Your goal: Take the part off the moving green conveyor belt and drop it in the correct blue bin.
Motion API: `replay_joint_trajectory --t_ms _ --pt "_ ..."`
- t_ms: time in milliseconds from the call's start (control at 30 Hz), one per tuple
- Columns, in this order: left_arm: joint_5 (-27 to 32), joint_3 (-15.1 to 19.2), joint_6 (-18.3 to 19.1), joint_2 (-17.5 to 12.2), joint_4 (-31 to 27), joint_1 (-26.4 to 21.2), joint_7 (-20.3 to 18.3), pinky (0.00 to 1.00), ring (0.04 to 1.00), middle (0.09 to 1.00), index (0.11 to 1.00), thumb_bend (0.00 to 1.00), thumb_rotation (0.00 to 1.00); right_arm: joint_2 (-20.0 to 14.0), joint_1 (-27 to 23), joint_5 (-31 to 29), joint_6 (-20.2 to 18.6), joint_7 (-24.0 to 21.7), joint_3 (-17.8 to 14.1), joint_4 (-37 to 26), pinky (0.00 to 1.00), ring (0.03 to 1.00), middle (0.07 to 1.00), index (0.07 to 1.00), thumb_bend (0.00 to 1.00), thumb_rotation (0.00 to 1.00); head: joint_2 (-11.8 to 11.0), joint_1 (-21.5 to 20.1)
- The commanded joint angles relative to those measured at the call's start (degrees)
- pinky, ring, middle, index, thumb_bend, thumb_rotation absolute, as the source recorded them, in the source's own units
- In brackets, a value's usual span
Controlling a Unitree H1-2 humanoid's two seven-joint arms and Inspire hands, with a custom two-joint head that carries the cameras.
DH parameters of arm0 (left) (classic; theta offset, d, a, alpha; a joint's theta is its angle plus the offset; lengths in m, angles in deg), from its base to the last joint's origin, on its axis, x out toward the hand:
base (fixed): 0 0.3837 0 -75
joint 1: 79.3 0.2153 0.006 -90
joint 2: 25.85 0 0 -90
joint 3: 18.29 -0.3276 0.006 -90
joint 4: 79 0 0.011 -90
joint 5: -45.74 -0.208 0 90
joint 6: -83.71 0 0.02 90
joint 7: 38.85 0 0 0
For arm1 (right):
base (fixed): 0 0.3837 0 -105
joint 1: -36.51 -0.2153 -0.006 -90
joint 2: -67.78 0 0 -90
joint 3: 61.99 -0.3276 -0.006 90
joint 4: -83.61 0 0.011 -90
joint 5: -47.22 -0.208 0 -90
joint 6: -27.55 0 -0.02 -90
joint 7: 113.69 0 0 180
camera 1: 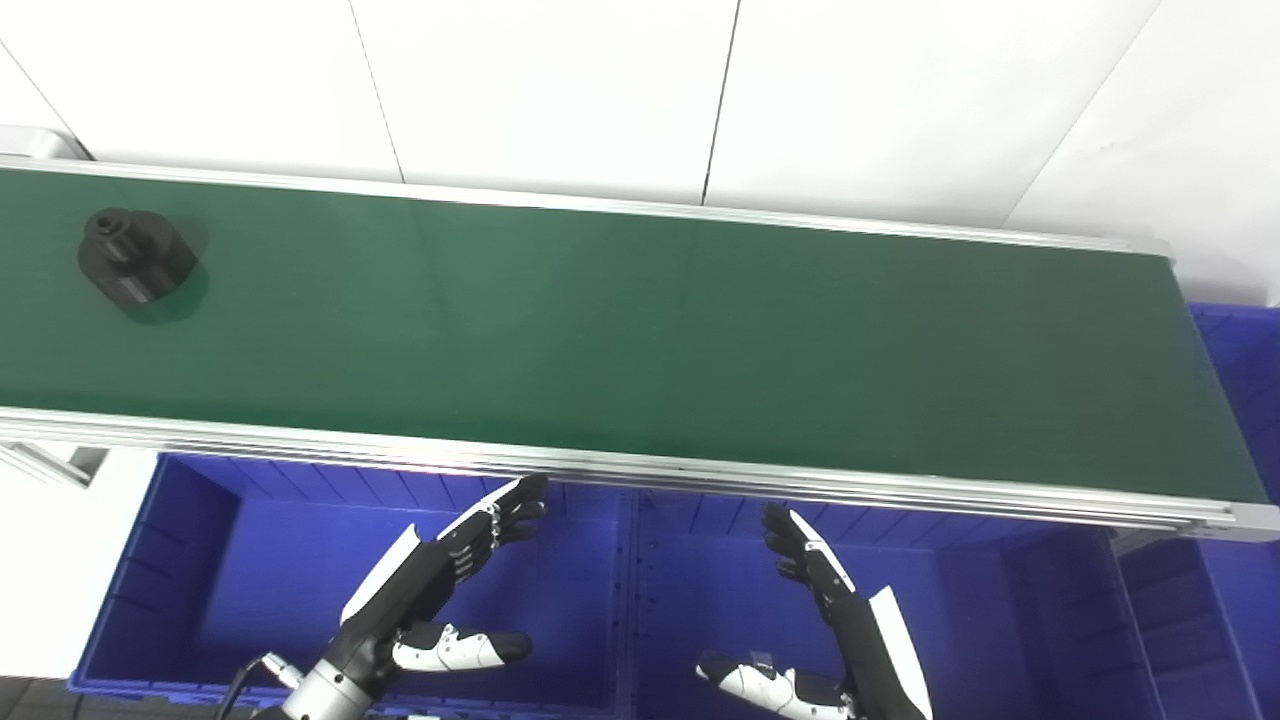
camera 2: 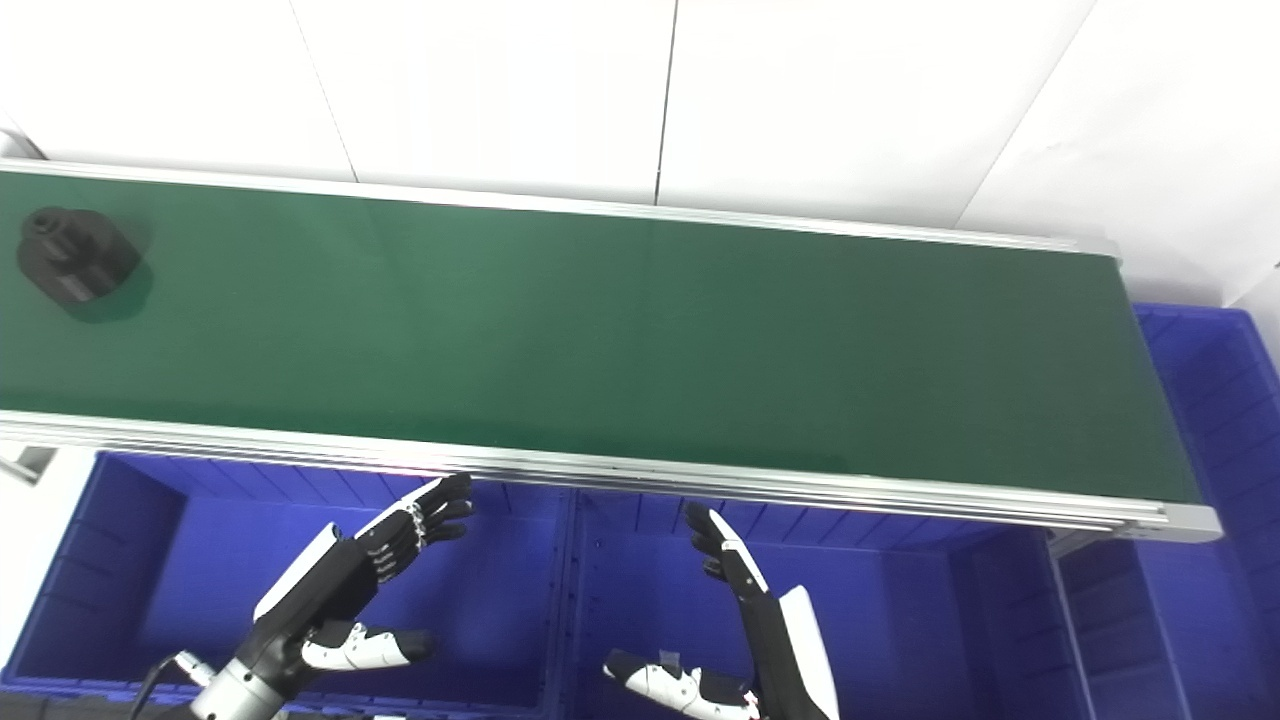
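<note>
A: Where is the part (camera 1: 135, 255)?

B: It is seen at the far left end of the green belt (camera 1: 640, 330), closer to the back rail; it is black and round, with a small knob on top; nothing is touching it.

A: And the hands?

B: The left hand (camera 1: 440, 580) is held low over the left blue bin (camera 1: 180, 560), in front of the belt; its fingers are spread apart and nothing is held. The right hand (camera 1: 825, 600) is held over the middle blue bin (camera 1: 960, 600); it is spread wide too, and empty. Both are well apart from the part.

A: How is the pick best done?

B: The part is likely best waited for; the left hand, being nearer, can be kept wide and lifted over the front rail (camera 1: 600, 462); the fingers should be closed around the round body, not the knob, so it is not knocked over. Which bin is right cannot be told from here.
</note>
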Motion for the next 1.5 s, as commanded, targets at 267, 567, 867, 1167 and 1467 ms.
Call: replay_joint_trajectory --t_ms 267,567,867,1167,1467 --pt "0.5 0.3 -2.4 0.0 -1.4 -0.3 -0.7 0.89 0.925 0.954 0.926 0.73 0.46 0.5 0.2 -0.2 0.3 0.3 0.1 -1.5 0.85 0.882 0.903 0.904 0.78 0.31 0.1 -0.1" --pt "0.2 0.4 -2.4 0.0 -1.7 -0.2 -0.7 0.89 0.932 0.961 0.929 0.73 0.47 0.6 0.5 0.1 0.3 0.4 0.1 -1.6 0.85 0.884 0.903 0.904 0.78 0.31 0.0 -0.1" --pt "-0.7 0.5 -2.4 0.0 -2.1 0.0 -0.2 0.89 0.932 0.966 0.931 0.73 0.48 0.5 0.4 0.2 0.1 0.2 0.2 -1.8 0.85 0.885 0.907 0.907 0.78 0.31 0.0 0.0" --pt "-2.9 0.0 -2.5 0.9 -1.8 0.2 0.8 0.88 0.93 0.96 0.93 0.73 0.49 -0.4 0.4 0.1 0.7 0.3 -0.4 -1.0 0.83 0.877 0.907 0.911 0.78 0.35 -2.9 6.5" --pt "-8.1 -1.6 -2.5 1.5 -1.6 0.2 4.5 0.89 0.918 0.929 0.902 0.77 0.49 -1.6 -0.3 -1.5 4.0 1.0 -1.1 2.4 0.85 0.895 0.918 0.926 0.76 0.32 -8.4 14.1"
